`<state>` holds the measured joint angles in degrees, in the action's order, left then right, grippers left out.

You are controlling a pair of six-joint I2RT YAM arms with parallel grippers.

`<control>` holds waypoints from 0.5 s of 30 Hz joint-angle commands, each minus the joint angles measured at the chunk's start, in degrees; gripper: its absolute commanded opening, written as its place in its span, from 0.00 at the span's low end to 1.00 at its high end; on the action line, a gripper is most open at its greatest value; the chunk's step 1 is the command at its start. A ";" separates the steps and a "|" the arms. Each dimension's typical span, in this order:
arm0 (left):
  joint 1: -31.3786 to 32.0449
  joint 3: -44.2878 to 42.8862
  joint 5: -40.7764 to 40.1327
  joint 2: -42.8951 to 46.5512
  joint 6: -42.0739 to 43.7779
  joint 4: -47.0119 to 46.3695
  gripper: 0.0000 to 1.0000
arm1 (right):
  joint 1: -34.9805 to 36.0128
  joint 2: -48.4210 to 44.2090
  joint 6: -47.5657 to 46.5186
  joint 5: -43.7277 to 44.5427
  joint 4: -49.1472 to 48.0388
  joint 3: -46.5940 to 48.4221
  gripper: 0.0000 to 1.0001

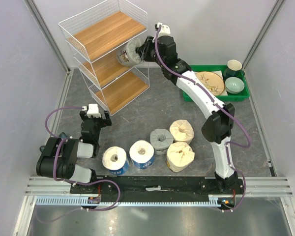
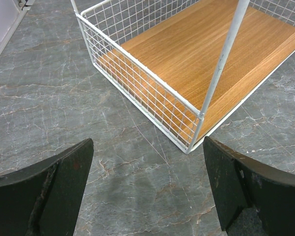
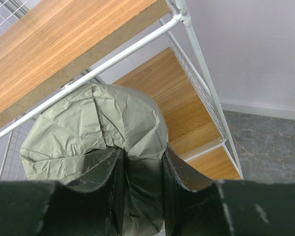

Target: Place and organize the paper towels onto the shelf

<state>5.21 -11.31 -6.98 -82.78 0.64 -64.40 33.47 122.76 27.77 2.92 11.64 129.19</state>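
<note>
Right pincer [image 3: 142, 153] grips grey roll [image 3: 88, 123] | shelf rail [image 3: 113, 59] just above | left pincer [image 2: 147, 142] wide

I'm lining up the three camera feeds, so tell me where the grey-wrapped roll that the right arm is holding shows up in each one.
Top external: grey-wrapped roll upper centre, at the right side of the shelf, below its top tier.
Left wrist: not in it.
Right wrist: lower centre-left, pinched by the right gripper.
Shared landmark: the shelf, its wooden tiers in all three views.
</note>
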 commanded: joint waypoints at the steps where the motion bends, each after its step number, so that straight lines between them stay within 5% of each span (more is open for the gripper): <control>1: -0.12 -0.91 -0.40 0.17 -0.12 -2.57 1.00 | -0.16 0.11 2.29 0.95 -7.94 1.60 0.32; 7: -0.12 -0.91 -0.40 0.17 -0.12 -2.57 1.00 | -0.16 0.73 2.64 0.68 -9.70 1.33 0.34; 15: -0.12 -0.91 -0.40 0.17 -0.12 -2.57 1.00 | -0.16 1.43 3.43 0.51 -11.02 1.51 0.56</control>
<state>5.21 -11.31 -6.98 -82.78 0.62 -64.40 33.47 123.85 29.78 3.33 6.92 129.16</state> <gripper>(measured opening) 0.993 0.534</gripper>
